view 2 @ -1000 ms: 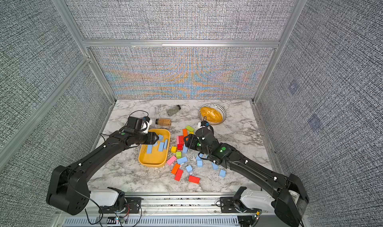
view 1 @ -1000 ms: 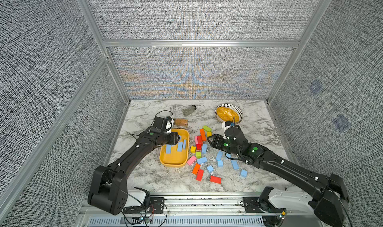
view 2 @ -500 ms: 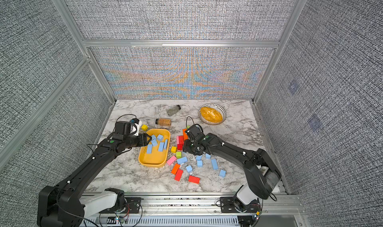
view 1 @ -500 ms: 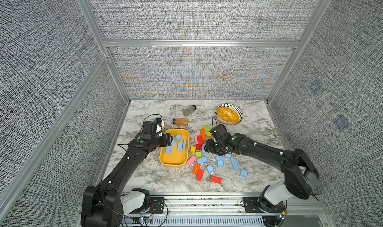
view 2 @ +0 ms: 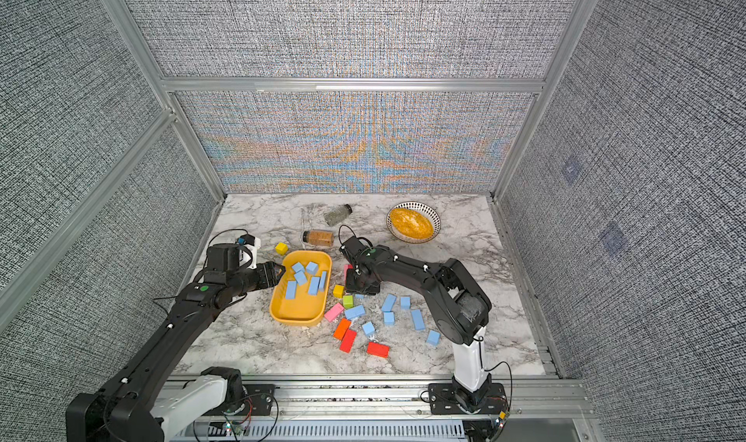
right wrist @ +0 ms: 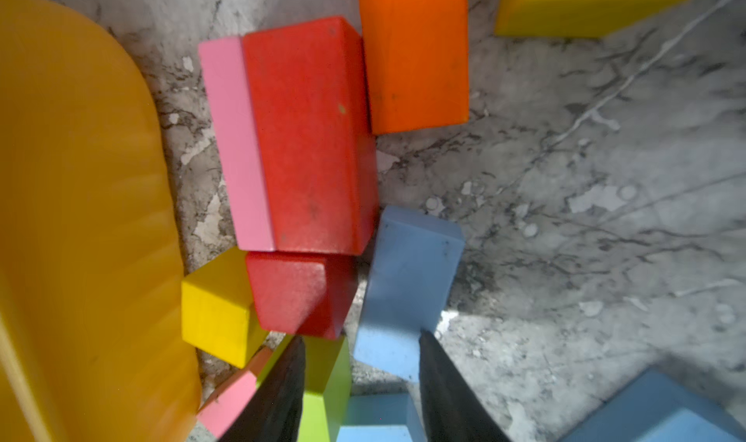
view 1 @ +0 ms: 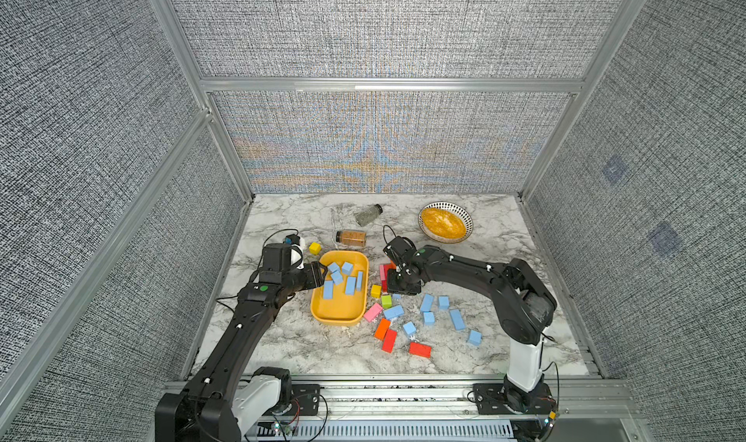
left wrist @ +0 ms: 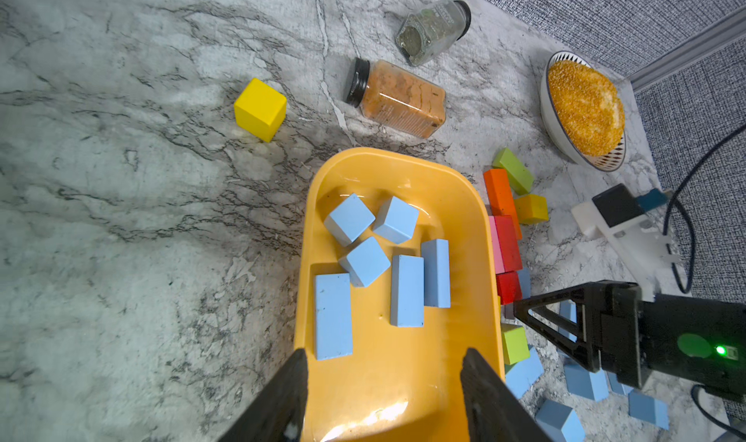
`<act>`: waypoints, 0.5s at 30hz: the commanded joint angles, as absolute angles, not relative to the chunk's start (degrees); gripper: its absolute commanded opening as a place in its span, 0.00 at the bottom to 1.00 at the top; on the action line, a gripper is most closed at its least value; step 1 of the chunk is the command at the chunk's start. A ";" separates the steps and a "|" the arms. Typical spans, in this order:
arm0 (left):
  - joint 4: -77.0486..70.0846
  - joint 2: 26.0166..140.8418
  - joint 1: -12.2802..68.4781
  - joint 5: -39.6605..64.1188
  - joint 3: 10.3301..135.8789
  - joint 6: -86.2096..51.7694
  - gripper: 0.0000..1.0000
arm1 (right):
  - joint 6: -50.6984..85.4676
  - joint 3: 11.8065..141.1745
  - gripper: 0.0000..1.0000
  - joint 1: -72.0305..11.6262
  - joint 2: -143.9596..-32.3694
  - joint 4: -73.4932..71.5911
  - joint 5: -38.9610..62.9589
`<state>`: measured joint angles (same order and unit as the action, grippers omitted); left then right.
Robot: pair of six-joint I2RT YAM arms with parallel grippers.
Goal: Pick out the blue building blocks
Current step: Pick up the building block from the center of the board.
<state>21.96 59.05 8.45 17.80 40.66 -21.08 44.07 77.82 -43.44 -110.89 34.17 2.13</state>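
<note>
My right hand [right wrist: 359,336] has dropped just right of the yellow tray [view 1: 339,310], half-closed astride a blue brick [right wrist: 407,282] on the counter [right wrist: 565,177], and may pinch the neighbouring green block [right wrist: 327,363] too; left hand [left wrist: 384,351] gapes empty.

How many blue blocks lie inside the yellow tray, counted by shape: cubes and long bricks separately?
blue cubes: 3
long blue bricks: 3
Total in the yellow tray: 6
</note>
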 commanded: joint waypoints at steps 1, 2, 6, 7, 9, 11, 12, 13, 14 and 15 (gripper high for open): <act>19.89 58.02 7.78 18.36 39.86 -21.95 0.62 | 43.42 78.20 0.47 -42.74 -110.97 38.14 -0.53; 19.74 57.88 7.71 18.45 39.59 -21.96 0.62 | 43.46 77.98 0.47 -42.40 -110.86 38.15 -0.53; 19.26 57.93 7.21 18.37 39.46 -21.79 0.62 | 43.59 77.17 0.46 -41.43 -110.87 38.06 -0.45; 19.12 58.02 7.09 18.46 39.55 -21.75 0.62 | 43.59 77.17 0.46 -41.12 -111.02 37.94 -0.44; 18.81 58.29 6.96 18.50 39.54 -21.74 0.62 | 43.34 77.41 0.46 -40.66 -111.53 37.54 -0.03; 18.64 58.53 6.86 18.61 39.60 -21.70 0.62 | 42.95 77.93 0.46 -40.46 -112.33 37.10 0.59; 18.55 58.59 6.86 18.59 39.67 -21.64 0.62 | 42.76 78.40 0.47 -40.43 -112.82 37.00 0.93; 18.52 58.62 6.79 18.59 39.73 -21.56 0.62 | 42.65 78.84 0.48 -40.43 -113.29 37.07 1.26; 18.46 58.71 6.81 18.54 39.69 -21.43 0.62 | 42.52 79.23 0.50 -40.48 -113.68 37.00 1.48; 18.46 58.61 6.76 18.42 39.79 -21.31 0.62 | 42.45 79.53 0.51 -40.44 -114.04 37.00 1.70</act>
